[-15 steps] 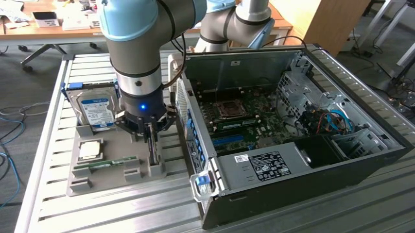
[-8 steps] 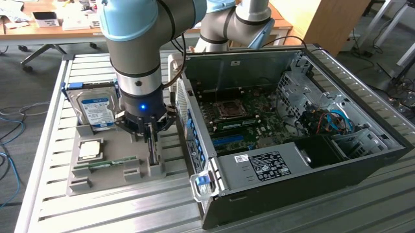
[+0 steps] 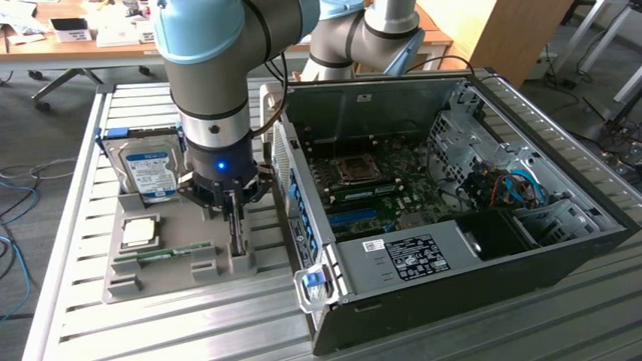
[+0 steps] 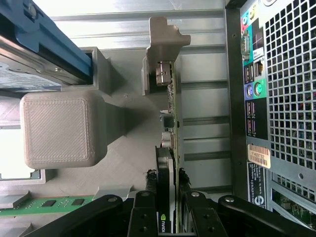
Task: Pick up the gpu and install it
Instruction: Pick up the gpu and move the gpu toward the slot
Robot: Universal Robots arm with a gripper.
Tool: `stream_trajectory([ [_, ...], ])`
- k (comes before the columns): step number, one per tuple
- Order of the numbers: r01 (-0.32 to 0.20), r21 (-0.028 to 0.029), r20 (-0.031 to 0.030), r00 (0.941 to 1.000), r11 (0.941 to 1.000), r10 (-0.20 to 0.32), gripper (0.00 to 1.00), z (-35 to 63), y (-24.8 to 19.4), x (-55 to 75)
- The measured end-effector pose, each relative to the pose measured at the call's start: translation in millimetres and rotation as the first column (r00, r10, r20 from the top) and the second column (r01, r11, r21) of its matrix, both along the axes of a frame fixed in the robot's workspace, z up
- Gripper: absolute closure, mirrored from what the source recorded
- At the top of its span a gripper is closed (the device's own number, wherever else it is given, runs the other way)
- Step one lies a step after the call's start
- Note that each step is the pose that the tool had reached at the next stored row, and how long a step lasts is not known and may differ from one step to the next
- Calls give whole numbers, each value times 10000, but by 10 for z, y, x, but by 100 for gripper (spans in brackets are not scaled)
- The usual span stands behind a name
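Note:
The gpu (image 3: 236, 239) is a thin dark card standing on edge in a slot of the grey holder (image 3: 150, 282), on the exterior view's left of the computer case. My gripper (image 3: 233, 214) comes straight down onto its upper edge. In the wrist view the gpu (image 4: 171, 111) runs away from the camera, with its metal bracket (image 4: 160, 54) at the far end. My gripper (image 4: 168, 180) is shut on the card, one black finger (image 4: 149, 185) pressed against each face. The card has not left its slot.
The holder also carries a silver hard drive (image 3: 149, 169) with a blue label, a processor (image 3: 138, 232) and a green memory stick (image 3: 165, 253). The open computer case (image 3: 561, 248) lies at the exterior view's right, motherboard (image 3: 377, 192) exposed. Its rear panel (image 4: 286, 98) stands close beside the gpu.

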State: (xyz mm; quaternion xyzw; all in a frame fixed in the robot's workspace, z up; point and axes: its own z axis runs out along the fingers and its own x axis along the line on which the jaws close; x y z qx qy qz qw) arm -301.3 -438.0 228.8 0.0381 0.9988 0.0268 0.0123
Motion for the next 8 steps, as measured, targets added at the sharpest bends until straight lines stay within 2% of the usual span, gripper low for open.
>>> stream_trajectory([
  [8,-333,9,0,9994,9994,333,73,0,0,0],
])
